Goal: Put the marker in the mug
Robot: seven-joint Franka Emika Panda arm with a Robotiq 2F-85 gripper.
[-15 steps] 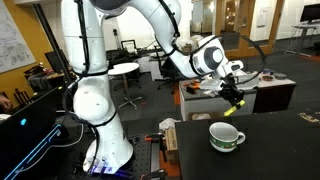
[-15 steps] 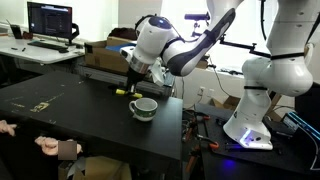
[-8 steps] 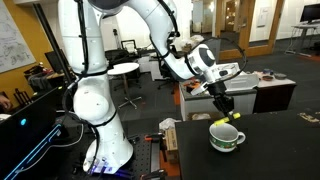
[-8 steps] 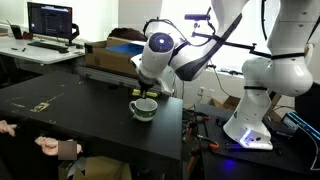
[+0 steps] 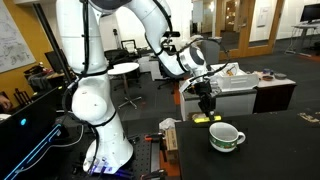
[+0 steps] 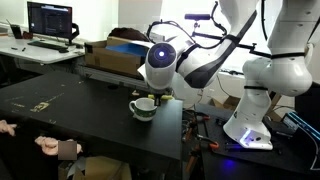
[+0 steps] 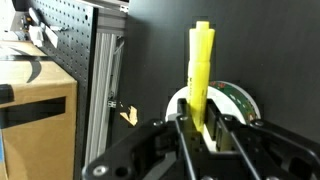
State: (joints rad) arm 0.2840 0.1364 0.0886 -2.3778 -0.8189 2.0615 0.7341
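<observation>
Gripper (image 7: 200, 132): jaws closed narrow on the marker (image 7: 201, 70), gripped near its middle. In the wrist view the marker's long axis runs from the jaws toward 12 o'clock and its shaft crosses the rim of the mug (image 7: 238, 98), whose opening sits toward 1 o'clock. In an exterior view the mug (image 5: 227, 137) stands at 4 o'clock from the gripper (image 5: 206, 108), near but not beneath. Judgement: shift over the opening before release
</observation>
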